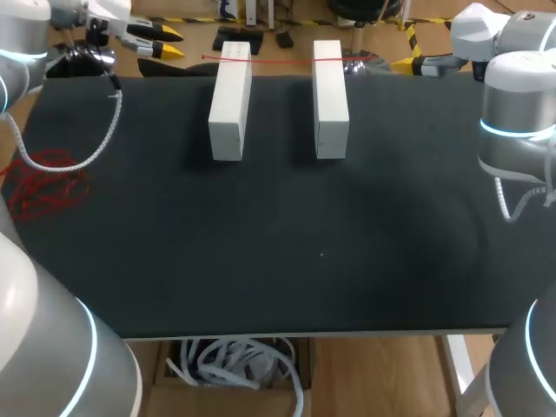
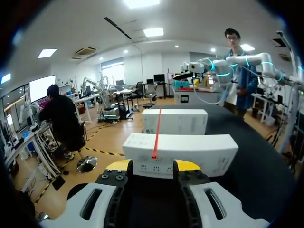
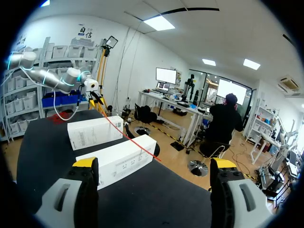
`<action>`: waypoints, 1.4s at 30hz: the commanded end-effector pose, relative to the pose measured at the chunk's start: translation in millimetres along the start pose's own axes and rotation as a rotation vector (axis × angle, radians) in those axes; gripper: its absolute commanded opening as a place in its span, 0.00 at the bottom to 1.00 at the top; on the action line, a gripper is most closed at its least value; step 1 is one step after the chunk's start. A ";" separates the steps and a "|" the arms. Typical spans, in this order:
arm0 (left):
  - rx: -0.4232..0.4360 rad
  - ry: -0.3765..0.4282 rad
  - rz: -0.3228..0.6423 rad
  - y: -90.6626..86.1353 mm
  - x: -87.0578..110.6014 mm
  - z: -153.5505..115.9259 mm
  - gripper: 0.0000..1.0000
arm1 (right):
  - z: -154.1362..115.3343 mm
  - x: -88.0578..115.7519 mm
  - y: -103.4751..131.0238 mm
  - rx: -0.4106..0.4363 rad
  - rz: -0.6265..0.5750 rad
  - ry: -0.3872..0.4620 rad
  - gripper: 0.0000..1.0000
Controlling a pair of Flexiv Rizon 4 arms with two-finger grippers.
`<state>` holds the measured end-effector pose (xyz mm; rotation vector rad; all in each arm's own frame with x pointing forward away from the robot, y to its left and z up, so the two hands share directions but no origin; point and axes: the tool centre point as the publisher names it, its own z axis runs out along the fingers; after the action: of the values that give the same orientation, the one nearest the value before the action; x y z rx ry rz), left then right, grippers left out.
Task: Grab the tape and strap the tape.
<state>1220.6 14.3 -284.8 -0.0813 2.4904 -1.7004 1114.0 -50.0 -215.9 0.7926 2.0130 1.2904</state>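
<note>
Right gripper (image 3: 154,164) hangs open over the black table (image 3: 42,147).

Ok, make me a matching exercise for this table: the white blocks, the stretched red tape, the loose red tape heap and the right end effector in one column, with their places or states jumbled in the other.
Things:
1. white blocks
2. stretched red tape
3. loose red tape heap
4. right end effector

Places or states:
A. open, holding nothing
B. by the left edge of the table
C. side by side on the table's far half
D. across both blocks' far ends

Pairs: 1-C, 2-D, 3-B, 4-A.
</note>
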 end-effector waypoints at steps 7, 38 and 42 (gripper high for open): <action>0.024 0.445 0.002 11.2 -7.5 18.9 0.32 | 0.1 0.0 -0.3 -0.001 0.000 0.000 1.00; 0.054 0.550 0.040 14.8 -6.9 44.9 0.19 | 0.1 0.0 -0.3 -0.001 0.000 0.000 1.00; 0.053 0.555 0.040 15.0 -7.1 45.3 0.22 | 0.1 0.0 -0.3 -0.001 0.000 0.000 1.00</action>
<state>1224.8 -22.1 -309.8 -0.0518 2.4251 -1.7499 1114.0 -49.9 -215.9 0.7925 2.0130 1.2904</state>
